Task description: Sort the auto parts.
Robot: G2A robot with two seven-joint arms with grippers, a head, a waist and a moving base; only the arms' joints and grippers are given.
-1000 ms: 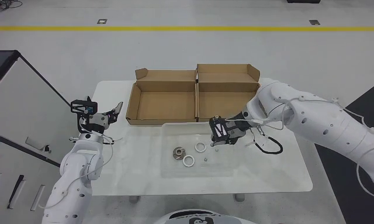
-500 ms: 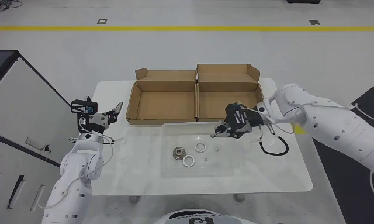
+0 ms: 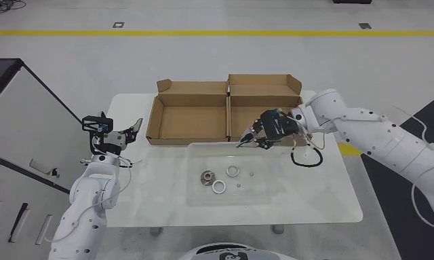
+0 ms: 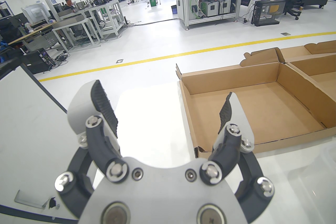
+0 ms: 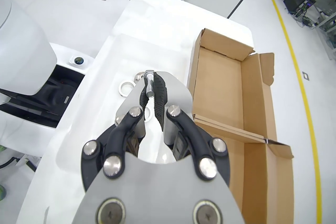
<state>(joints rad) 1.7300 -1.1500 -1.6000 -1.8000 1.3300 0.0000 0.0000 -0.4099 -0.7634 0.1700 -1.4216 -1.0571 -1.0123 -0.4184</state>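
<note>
The right tool (image 3: 249, 140) is clenched on a bolt (image 5: 148, 83) at the right box's (image 3: 264, 122) near wall; the left tool (image 4: 162, 89) is spread, unloaded. Sorting is judged barely begun: a flanged part (image 3: 205, 177) and two rings (image 3: 220, 187) are left in the tray (image 3: 271, 189).
</note>
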